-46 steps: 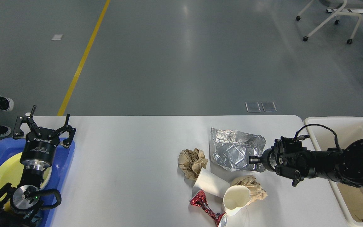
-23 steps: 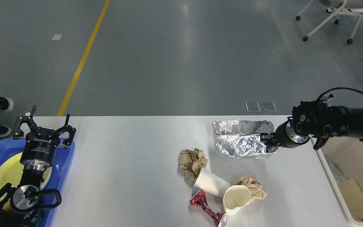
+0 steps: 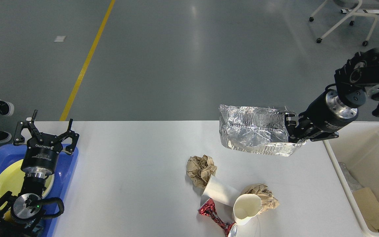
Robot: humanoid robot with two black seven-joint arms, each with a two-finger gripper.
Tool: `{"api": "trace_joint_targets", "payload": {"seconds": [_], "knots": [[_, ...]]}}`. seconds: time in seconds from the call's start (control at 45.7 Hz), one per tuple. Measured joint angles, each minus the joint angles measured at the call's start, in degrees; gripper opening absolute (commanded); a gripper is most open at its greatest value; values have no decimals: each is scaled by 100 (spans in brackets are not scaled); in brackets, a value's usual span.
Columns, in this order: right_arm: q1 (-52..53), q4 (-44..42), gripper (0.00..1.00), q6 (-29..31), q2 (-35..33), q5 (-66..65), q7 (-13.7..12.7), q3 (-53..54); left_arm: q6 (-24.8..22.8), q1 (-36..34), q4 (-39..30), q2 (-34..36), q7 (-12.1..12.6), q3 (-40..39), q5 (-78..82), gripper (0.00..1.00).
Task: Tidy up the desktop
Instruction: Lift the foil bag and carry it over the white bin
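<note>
Right end effector (image 3: 290, 130): I grip the foil bag (image 3: 255, 133) tight, up off the bench (image 3: 137, 164).
Left end effector (image 3: 46, 131): fingers spread, holding nothing.
Next: I carry it over the bin (image 3: 367, 154), then let go.

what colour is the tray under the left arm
Blue, the tray holding a yellow plate; seen in the head view.

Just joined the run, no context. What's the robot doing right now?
Tidying the desktop. The right gripper is shut on a crumpled foil bag, held above the table next to the cream bin. The left gripper is open over the blue tray. Paper wads, two paper cups and a red wrapper remain.
</note>
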Motion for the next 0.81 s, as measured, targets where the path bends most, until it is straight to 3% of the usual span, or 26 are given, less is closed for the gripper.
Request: {"api": "trace_joint_targets", "payload": {"seconds": [0.153,0.437,0.656,0.809], "knots": [[1007,820,0,-79,-33,44,-48,-306,0,0,3,1,0,0,1,96],[1130,877,0,-564,-113,113,-102,-666,0,0,4,1,0,0,0,96],[663,497,0,-1145,-760,495,-95,-1227,0,0,4,1,0,0,0,96],[-321,-338,0,-1592,-1436,521,-93,-1382,0,0,5,5,0,0,0,96]]}}
